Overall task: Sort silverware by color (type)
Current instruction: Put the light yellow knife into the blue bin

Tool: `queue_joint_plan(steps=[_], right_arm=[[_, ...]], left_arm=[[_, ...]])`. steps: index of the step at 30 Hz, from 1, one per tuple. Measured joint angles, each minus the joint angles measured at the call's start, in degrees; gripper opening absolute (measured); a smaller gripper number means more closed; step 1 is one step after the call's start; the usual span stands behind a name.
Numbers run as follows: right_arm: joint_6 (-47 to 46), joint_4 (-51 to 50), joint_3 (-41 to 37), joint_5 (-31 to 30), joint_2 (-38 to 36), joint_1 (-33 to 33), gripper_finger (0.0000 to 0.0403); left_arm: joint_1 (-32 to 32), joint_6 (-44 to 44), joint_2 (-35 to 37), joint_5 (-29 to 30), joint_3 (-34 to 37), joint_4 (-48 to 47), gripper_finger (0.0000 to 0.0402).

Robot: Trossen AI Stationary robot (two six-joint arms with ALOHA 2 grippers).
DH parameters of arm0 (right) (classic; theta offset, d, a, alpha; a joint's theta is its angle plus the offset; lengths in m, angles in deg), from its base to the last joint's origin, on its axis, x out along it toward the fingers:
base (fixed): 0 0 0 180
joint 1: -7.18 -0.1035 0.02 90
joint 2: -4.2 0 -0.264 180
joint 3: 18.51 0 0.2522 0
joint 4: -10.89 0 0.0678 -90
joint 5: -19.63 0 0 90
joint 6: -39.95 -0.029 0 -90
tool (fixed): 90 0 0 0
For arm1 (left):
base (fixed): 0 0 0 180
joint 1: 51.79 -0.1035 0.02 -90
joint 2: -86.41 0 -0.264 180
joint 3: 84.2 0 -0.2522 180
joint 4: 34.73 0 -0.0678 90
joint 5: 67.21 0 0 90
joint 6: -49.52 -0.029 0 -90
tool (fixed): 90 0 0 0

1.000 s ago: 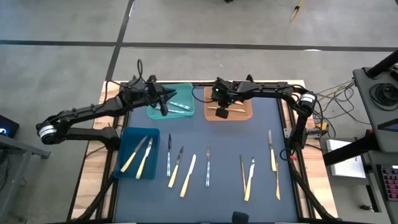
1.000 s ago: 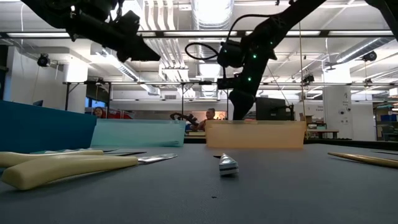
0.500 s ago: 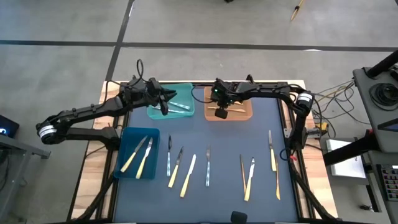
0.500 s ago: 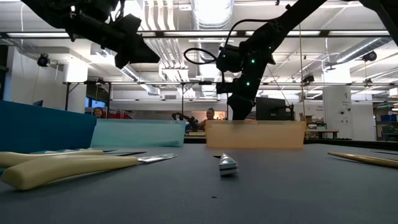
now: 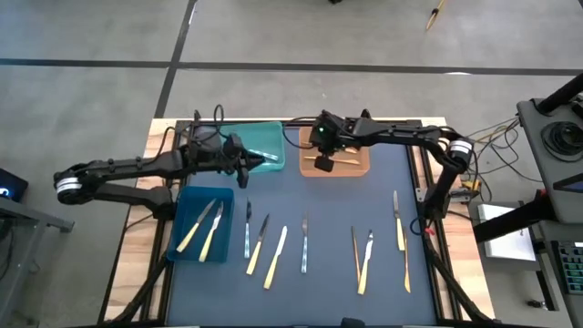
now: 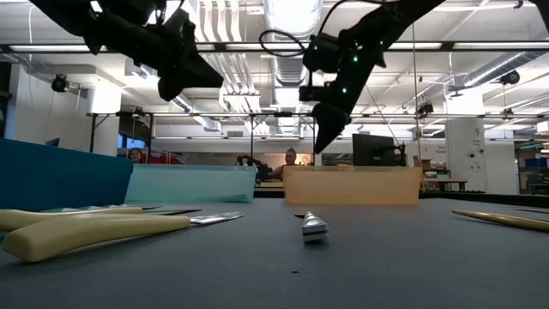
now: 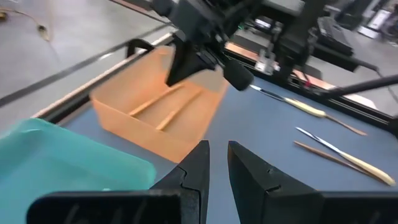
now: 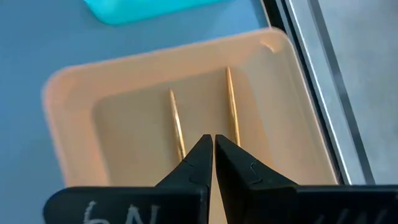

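My right gripper (image 5: 325,166) (image 8: 209,142) hangs shut with nothing in it over the orange bin (image 5: 351,166), where two orange-tan pieces (image 8: 177,127) lie flat. My left gripper (image 5: 246,168) (image 7: 217,152) hovers at the near edge of the teal bin (image 5: 264,137), its fingers a little apart with nothing between them. A silvery piece (image 5: 270,157) lies in the teal bin. Two pale yellow pieces (image 5: 202,226) lie in the dark blue bin (image 5: 178,239). Several more pieces of silverware (image 5: 276,257) lie loose on the dark mat.
The loose pieces lie in a row across the mat's near half, from a silvery one (image 5: 247,228) on the left to a pale yellow knife (image 5: 399,230) on the right. Bare mat (image 5: 319,196) lies between that row and the bins.
My left gripper has come from over the teal bin toward the table's near edge, sinking a little and rolling about its own line. My right gripper has risen a little above the orange bin and stayed shut.
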Motion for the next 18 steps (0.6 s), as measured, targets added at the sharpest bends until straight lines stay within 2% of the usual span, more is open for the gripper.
queue_joint_plan(steps=[18], right_arm=[[-0.93,0.43,0.34,0.08,-2.14,-7.08,0.0009]], left_arm=[[8.39,6.45,0.02,0.20,0.02,-4.21,0.0040]])
